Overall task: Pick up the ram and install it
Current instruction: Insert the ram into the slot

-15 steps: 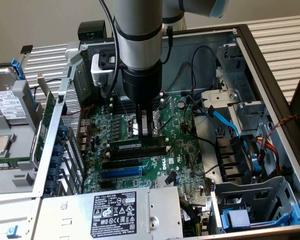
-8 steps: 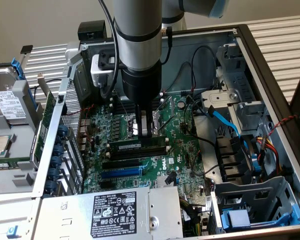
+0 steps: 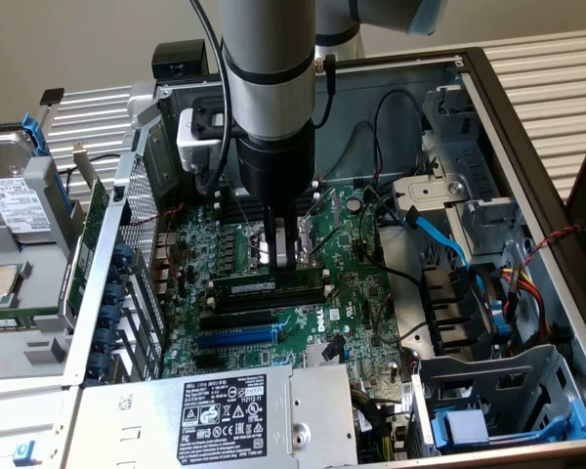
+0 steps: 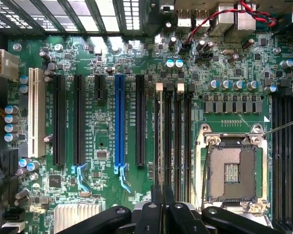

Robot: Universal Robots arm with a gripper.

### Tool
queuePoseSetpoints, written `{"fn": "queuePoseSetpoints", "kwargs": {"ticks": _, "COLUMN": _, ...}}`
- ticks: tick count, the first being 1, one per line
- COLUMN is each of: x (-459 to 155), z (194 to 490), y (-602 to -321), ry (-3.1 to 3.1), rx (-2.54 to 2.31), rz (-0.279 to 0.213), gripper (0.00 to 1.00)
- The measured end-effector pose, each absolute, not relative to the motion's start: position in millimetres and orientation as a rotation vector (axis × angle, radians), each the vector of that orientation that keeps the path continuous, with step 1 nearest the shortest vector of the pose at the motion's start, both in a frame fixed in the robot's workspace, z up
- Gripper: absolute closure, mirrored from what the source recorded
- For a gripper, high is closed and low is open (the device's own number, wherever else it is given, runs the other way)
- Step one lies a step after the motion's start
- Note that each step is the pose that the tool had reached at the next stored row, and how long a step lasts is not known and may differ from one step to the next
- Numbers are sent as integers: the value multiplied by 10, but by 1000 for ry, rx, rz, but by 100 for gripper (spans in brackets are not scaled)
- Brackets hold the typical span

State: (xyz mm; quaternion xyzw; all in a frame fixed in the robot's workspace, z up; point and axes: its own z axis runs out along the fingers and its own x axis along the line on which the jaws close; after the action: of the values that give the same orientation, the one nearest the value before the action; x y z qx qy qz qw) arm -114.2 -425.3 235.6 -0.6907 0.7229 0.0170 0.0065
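Dark-green and thin, the ram (image 3: 269,286) stands on its long edge in the middle of the green motherboard (image 3: 363,293), inside the open grey metal computer case (image 3: 527,147). The stick carries black chips and a small white label, and it runs left to right in the exterior view. Whether it is pressed fully home I cannot tell.

The grey robot arm comes straight down into the case, and its black end effector (image 3: 285,256) meets the stick's top edge towards the exterior view's right end. The narrow fingers are drawn together and pinch the ram between them.

In the wrist view the end effector (image 4: 162,195) sits over the row of long black plastic memory slots (image 4: 178,146). The square silver processor socket (image 4: 232,170) lies just beside those slots.

On the near side of the ram in the exterior view lie black expansion slots and then the long blue expansion slot (image 3: 236,335) (image 4: 119,122). Nearer still sits a silver power supply box (image 3: 225,410) with a black label. A light-blue flat cable (image 3: 435,234) trails across at the exterior view's right.
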Motion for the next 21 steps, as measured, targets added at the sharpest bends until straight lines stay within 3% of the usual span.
{"fn": "queuePoseSetpoints", "kwargs": {"ticks": 21, "x": -1149, "z": 2314, "y": -4249, "ry": 2262, "rx": -2161, "rz": 53, "gripper": 88}}
